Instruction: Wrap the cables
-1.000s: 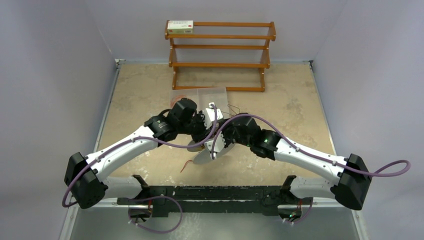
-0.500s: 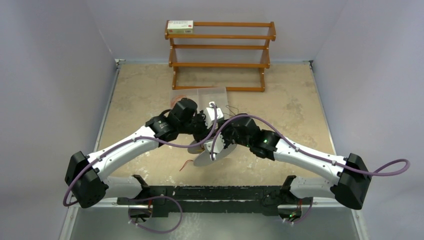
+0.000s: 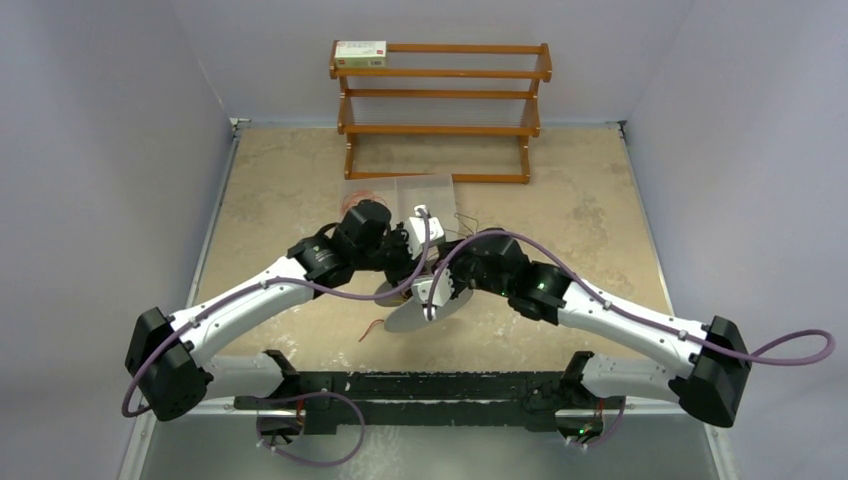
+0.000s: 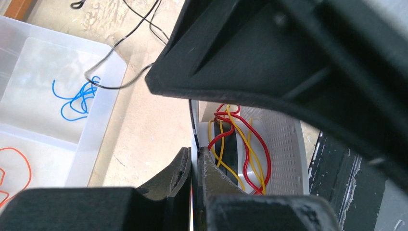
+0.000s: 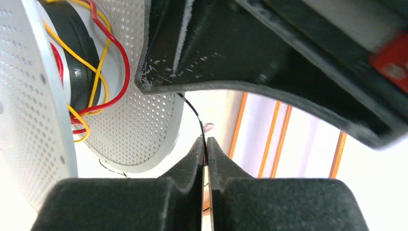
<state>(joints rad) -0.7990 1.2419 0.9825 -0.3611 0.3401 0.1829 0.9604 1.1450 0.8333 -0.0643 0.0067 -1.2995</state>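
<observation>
Shut fingertip to fingertip, the left gripper [image 4: 194,166] was seen in its wrist view with a thin white edge running down between its fingers. This appeared to be the near flange of the spool [image 4: 284,139] viewed edge-on, though the pinch itself was partly hidden. Just beyond those fingertips, red and yellow cables [image 4: 250,159] were looped loosely around the spool's dark hub [image 4: 232,149], between the two perforated flanges. The right gripper [image 5: 205,150] was likewise closed, and a black cable [image 5: 195,115] was pinched between its tips; from there it was seen rising toward the rim of the spool, which stood just left of the fingers in that view. From above, both grippers were shown meeting over the spool near the middle of the table [image 3: 560,220]. Beside the spool, a clear tray [image 4: 103,110] was seen holding a blue cable [image 4: 72,98] in one compartment and an orange cable [image 4: 29,168] in the next, and a loose black cable [image 4: 118,88] was lying on the table, partly across the tray's corner.
</observation>
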